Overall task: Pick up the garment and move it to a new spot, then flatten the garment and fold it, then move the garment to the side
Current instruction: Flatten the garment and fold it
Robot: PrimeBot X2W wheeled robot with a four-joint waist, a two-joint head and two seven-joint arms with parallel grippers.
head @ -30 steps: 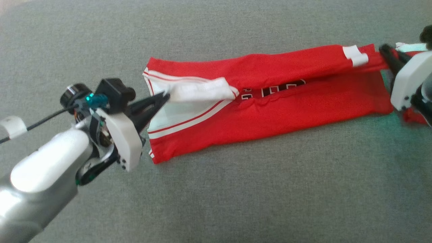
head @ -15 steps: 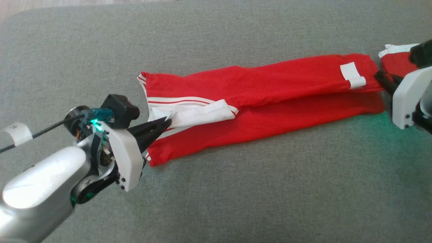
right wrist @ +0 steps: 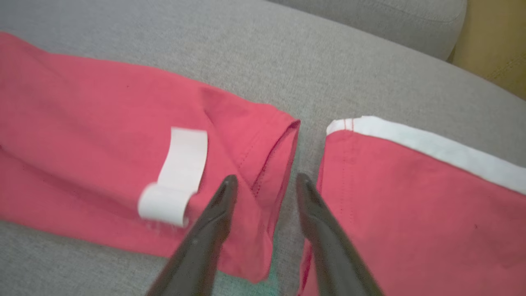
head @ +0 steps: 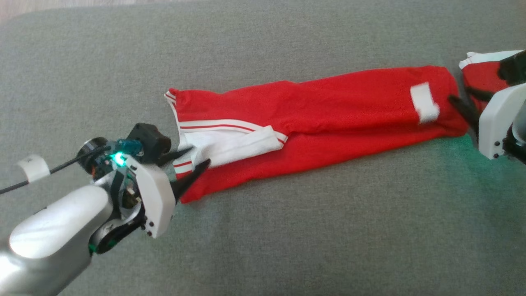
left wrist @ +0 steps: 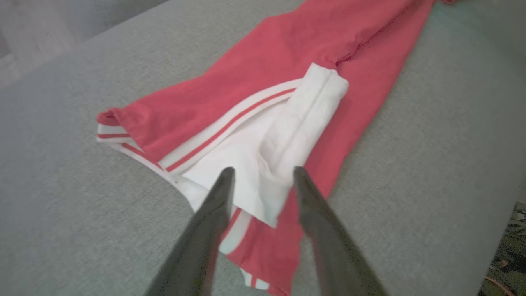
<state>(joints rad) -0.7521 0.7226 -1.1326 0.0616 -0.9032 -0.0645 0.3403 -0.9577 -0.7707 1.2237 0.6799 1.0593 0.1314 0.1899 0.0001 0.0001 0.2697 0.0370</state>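
Note:
The garment (head: 328,102) is red with white striped trim and lies as a long folded strip on the grey cushion (head: 287,230). A white panel (head: 234,142) is folded over its left end, and a white tag (head: 423,102) sits near its right end. My left gripper (head: 198,157) is open at the left end, its fingers straddling the white cloth (left wrist: 287,135) without gripping it; the left wrist view shows that gripper (left wrist: 263,169) just above the fabric. My right gripper (head: 459,93) is open at the right hem; in the right wrist view it (right wrist: 266,176) hovers over the hem's edge (right wrist: 283,164).
A separate red piece with a white edge (head: 481,74) lies just right of the strip's hem, also in the right wrist view (right wrist: 411,197). The grey cushion stretches wide in front of the garment. A back cushion (right wrist: 390,20) rises behind.
Both grippers have gone from shut on the garment's ends to open, letting the cloth go. The raised top fold has dropped flat onto the strip. The camera shifted slightly.

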